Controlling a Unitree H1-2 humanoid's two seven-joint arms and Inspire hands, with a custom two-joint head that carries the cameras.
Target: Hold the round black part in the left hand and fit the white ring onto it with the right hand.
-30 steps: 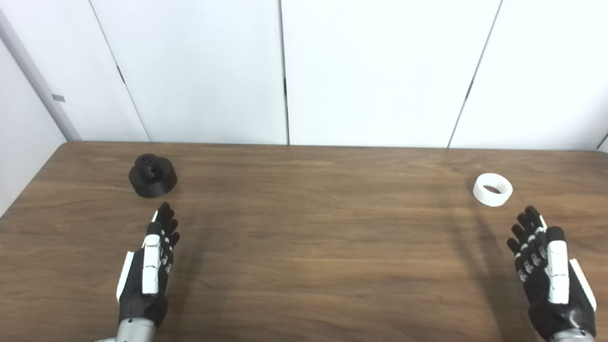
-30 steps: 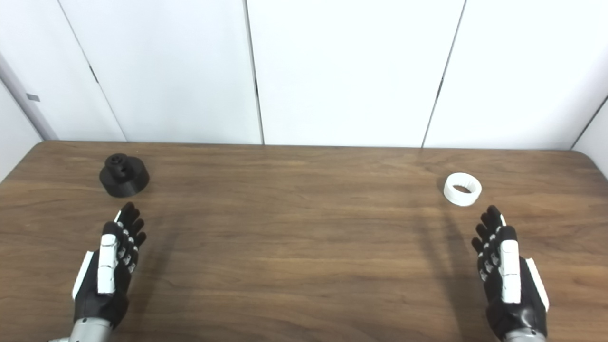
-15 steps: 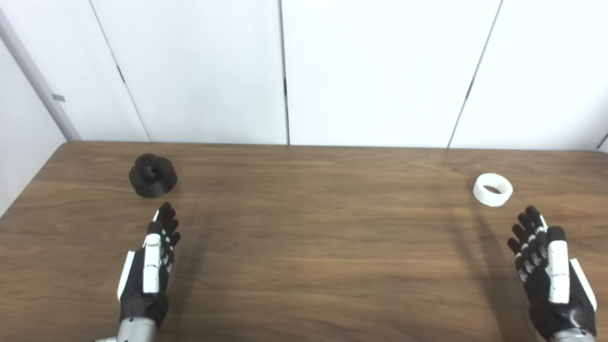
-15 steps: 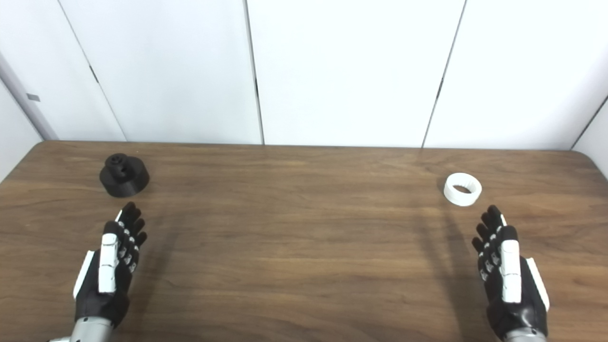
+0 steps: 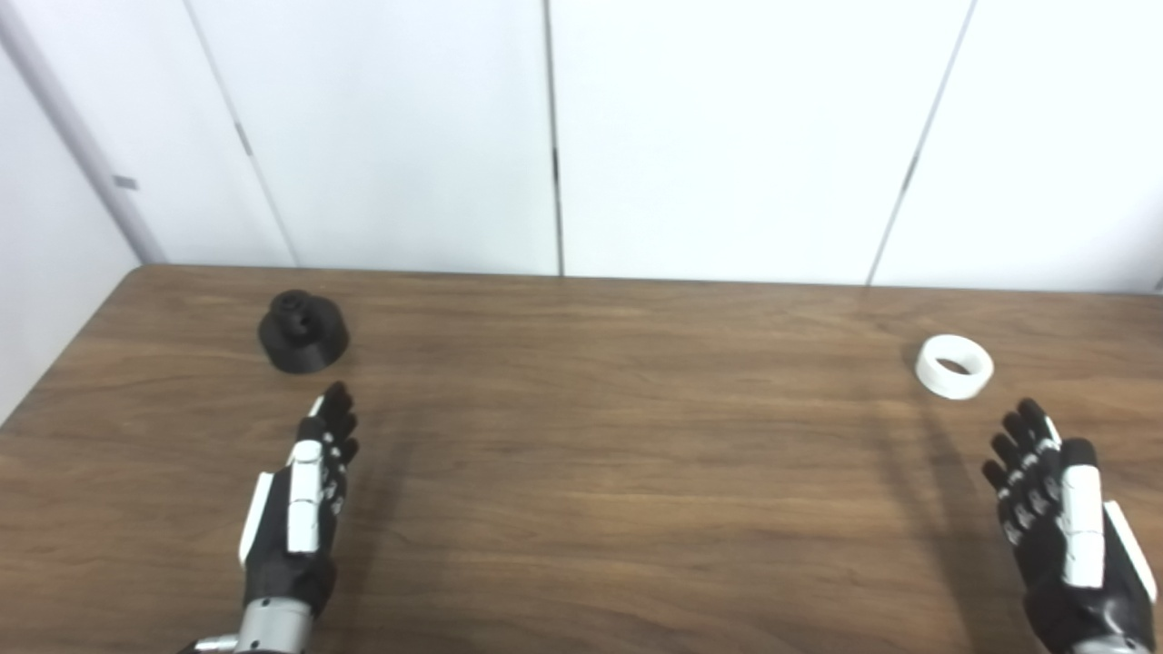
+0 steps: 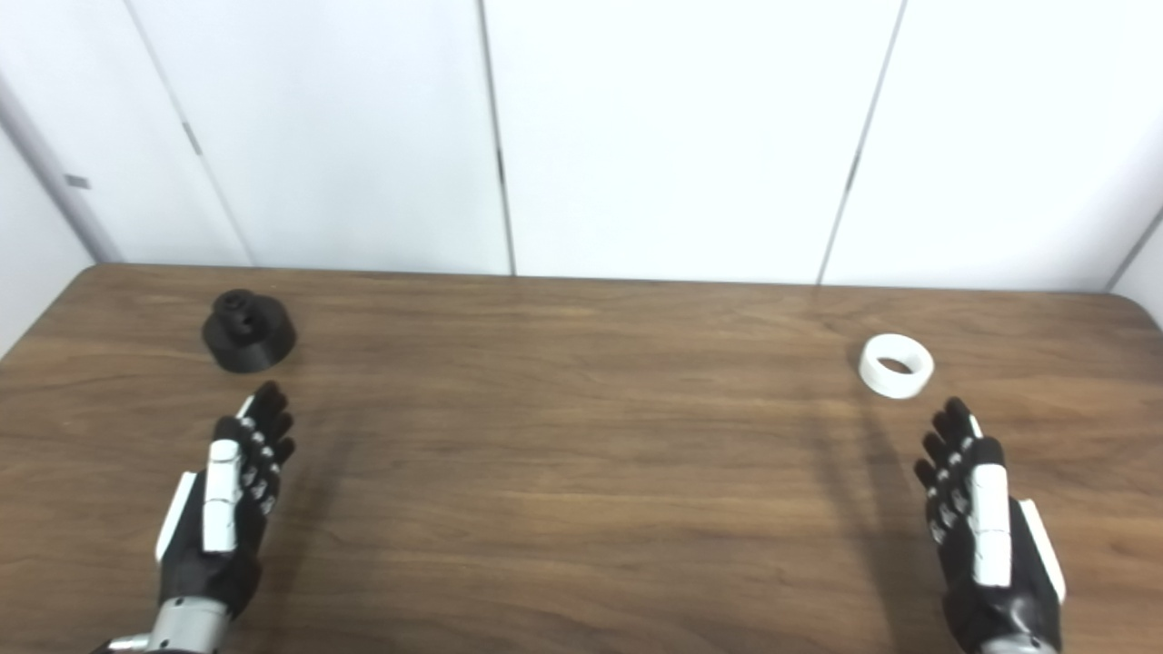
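Observation:
The round black part (image 5: 303, 331) stands on the wooden table (image 5: 581, 454) at the far left; it also shows in the right eye view (image 6: 248, 331). The white ring (image 5: 953, 366) lies flat at the far right, also in the right eye view (image 6: 896, 366). My left hand (image 5: 298, 509) is open and empty, fingers straight, just in front of the black part and apart from it. My right hand (image 5: 1063, 527) is open and empty, fingers straight, in front of the white ring and apart from it.
White wall panels (image 5: 563, 136) stand right behind the table's far edge. The table's left edge (image 5: 54, 372) runs close to the black part. Bare wood lies between the two hands.
The whole picture has shifted slightly to the right, so the camera has moved. Both hands and both parts stay as they were.

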